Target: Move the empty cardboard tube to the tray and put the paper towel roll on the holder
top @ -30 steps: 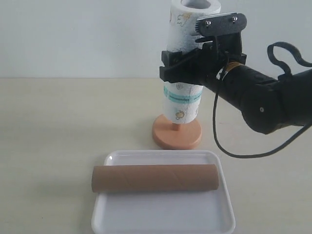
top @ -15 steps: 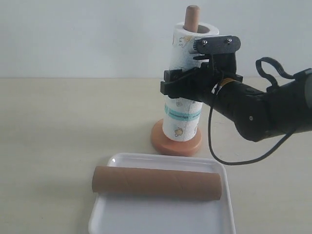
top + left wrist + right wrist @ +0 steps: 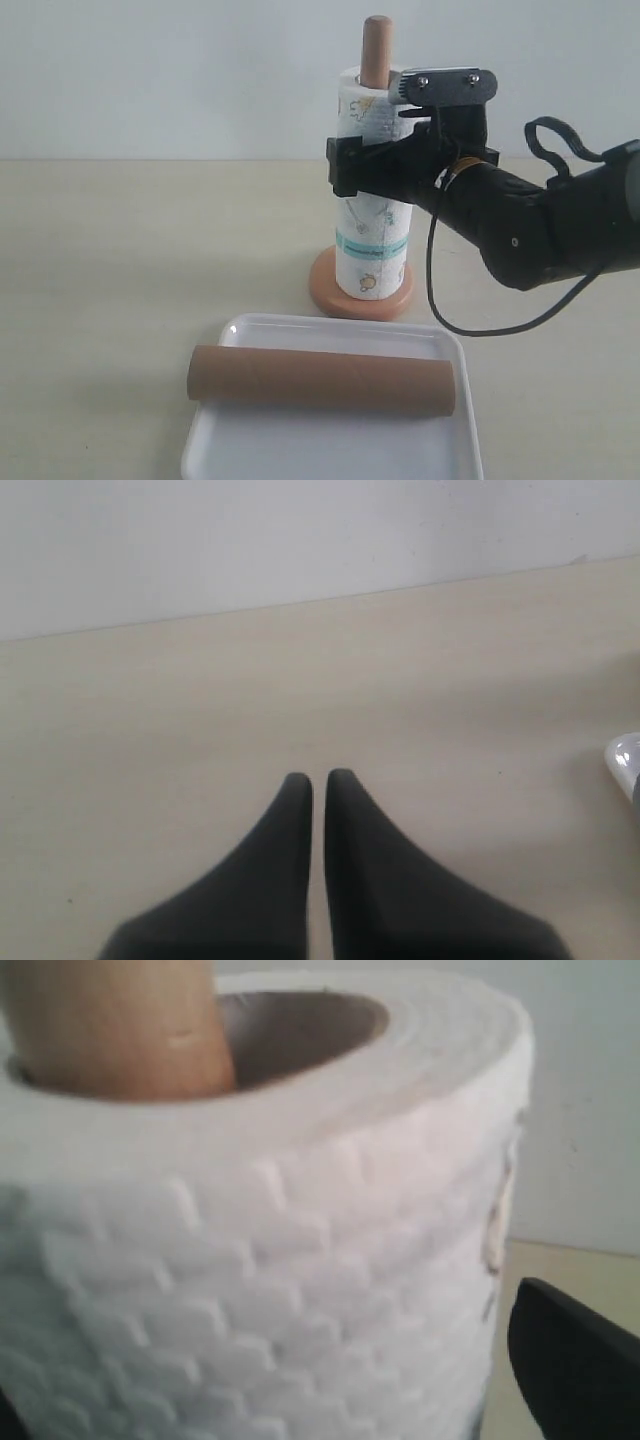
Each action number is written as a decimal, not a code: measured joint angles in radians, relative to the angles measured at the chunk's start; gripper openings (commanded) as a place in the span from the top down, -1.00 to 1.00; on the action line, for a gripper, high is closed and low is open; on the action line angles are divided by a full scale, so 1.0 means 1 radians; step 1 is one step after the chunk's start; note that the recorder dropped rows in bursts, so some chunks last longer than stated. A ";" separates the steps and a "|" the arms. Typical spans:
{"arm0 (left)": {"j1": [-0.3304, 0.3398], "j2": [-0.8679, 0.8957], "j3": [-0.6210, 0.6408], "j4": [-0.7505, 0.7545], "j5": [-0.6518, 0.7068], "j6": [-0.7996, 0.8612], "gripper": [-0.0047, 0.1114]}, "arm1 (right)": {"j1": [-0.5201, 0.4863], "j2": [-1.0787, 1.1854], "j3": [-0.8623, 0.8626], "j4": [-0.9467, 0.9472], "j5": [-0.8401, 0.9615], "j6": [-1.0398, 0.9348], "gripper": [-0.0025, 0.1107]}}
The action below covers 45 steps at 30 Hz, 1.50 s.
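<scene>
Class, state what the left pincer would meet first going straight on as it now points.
Likely only the beige tabletop; nothing stands ahead of the shut left pincer, though depth is unclear.

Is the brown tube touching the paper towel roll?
Apart. The exterior view shows tray rim and holder base between the cardboard tube and the paper towel roll.
</scene>
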 measured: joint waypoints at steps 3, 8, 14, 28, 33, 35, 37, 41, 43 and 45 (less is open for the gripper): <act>0.000 0.000 0.000 0.000 0.000 0.000 0.85 | 0.000 -0.002 0.000 -0.002 -0.024 -0.008 -0.90; 0.000 0.000 0.000 0.000 0.000 0.000 0.85 | 0.000 -0.056 0.000 -0.008 -0.029 -0.013 -0.90; 0.000 0.000 0.000 0.000 0.000 0.000 0.85 | 0.000 -0.206 0.000 -0.036 -0.012 -0.017 -0.90; 0.000 0.000 0.000 0.000 0.000 0.000 0.85 | 0.000 -0.566 0.001 -0.083 0.088 -0.065 -0.90; 0.000 0.000 0.000 0.000 0.000 0.000 0.85 | 0.000 -0.680 0.001 -0.083 0.284 -0.156 -0.77; 0.000 0.000 0.000 0.000 0.000 0.000 0.85 | 0.000 -0.719 0.001 -0.083 0.353 -0.185 -0.52; 0.000 0.000 0.000 0.000 0.000 0.000 0.85 | 0.000 -0.771 0.001 -0.083 0.418 -0.209 -0.15; 0.000 0.000 0.000 0.000 0.000 0.000 0.85 | 0.000 -0.850 0.001 -0.083 0.520 -0.227 0.96; 0.000 0.000 0.000 0.000 0.000 0.000 0.85 | 0.000 -0.879 0.001 -0.083 0.563 -0.227 0.91; 0.000 0.000 0.000 0.000 0.000 0.000 0.85 | 0.000 -0.908 0.001 -0.083 0.606 -0.230 0.88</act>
